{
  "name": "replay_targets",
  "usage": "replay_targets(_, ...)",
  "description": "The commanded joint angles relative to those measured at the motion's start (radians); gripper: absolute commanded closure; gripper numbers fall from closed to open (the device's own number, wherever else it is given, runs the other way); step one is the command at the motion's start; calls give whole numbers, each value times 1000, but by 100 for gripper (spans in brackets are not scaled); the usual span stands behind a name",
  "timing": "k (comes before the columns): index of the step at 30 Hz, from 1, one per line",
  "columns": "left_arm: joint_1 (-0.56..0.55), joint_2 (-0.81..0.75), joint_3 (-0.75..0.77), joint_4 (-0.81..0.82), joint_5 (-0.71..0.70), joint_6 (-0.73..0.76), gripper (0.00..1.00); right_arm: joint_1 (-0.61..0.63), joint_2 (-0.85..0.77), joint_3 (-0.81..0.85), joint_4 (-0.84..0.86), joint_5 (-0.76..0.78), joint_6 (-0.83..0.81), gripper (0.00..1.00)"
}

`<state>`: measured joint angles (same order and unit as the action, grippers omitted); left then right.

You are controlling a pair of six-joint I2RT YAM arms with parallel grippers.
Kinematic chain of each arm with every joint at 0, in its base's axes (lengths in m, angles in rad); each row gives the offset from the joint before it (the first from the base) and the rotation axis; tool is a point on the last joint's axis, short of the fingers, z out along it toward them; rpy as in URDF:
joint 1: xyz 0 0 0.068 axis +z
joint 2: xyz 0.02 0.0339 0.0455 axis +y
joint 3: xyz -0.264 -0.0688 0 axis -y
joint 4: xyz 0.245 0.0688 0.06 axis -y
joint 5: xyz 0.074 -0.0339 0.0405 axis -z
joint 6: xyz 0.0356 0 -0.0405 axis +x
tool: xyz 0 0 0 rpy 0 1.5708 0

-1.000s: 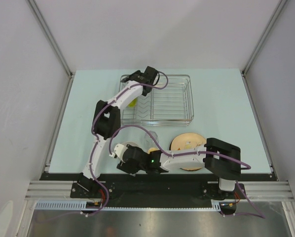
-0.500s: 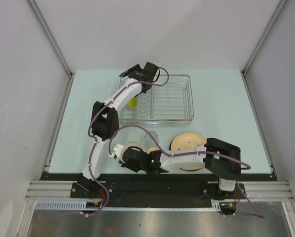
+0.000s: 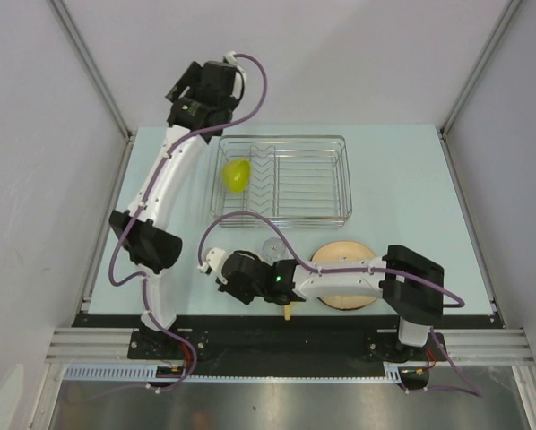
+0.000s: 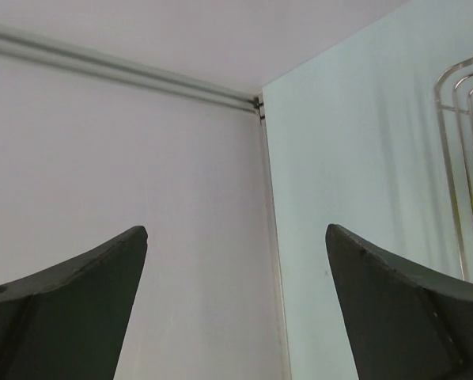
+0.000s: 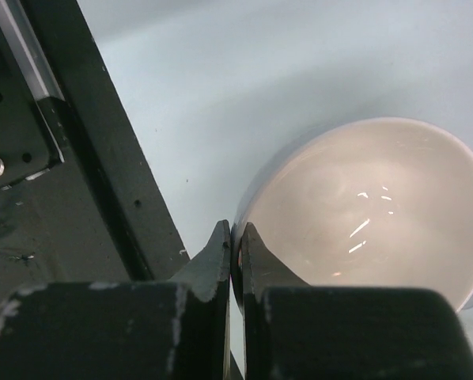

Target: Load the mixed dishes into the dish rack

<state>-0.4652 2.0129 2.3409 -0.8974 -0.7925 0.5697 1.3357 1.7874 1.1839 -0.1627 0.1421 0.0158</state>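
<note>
While one lime bowl (image 3: 236, 176) sits in the dish rack (image 3: 344, 184), left gripper (image 4: 236, 231) (aloft) gapes; right gripper (image 5: 234, 231) pinches one white bowl (image 5: 367, 210).

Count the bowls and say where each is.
2. The lime-green bowl sits at the left end of the dish rack; the white bowl is just above the table near the front edge, rim pinched by the right gripper. Others may be hidden.

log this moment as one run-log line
left jaws: open, empty | right jaws: shut on white bowl rim | lime-green bowl: in dish rack | plate, glass: on table
</note>
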Motion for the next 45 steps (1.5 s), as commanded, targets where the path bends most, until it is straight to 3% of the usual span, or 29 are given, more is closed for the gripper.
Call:
replay_targets(1,114,-66,-6,-116,120,-140,0,-29,-82,111,17,-55,6,100)
replay_targets(6,181,-200,-243,-40,187,-168,0,-81,-117,221,8,-180,39,100)
replay_targets(9,206,-233,-293,-46,222,-200,0,-165,-151,267,23,-298,126,100)
replay_targets(13,229,-266,-327,-46,275,-235,0,-334,-218,267,231,-490,327,100)
replay_targets(19,264,-339,-478,12,335,-271,0,-620,-163,221,722,-742,902,100)
replay_targets(21,278,-351,-543,41,340,-272,0,-673,-85,223,889,-760,1128,100)
replay_targets(26,296,-387,-632,89,335,-269,0,-708,47,172,1199,-733,1490,100)
replay_targets(35,341,-407,-735,135,381,-303,0,-693,92,125,1175,-691,1507,100)
replay_targets(45,421,-425,-816,150,449,-303,0,-710,231,135,1261,-658,1558,100)
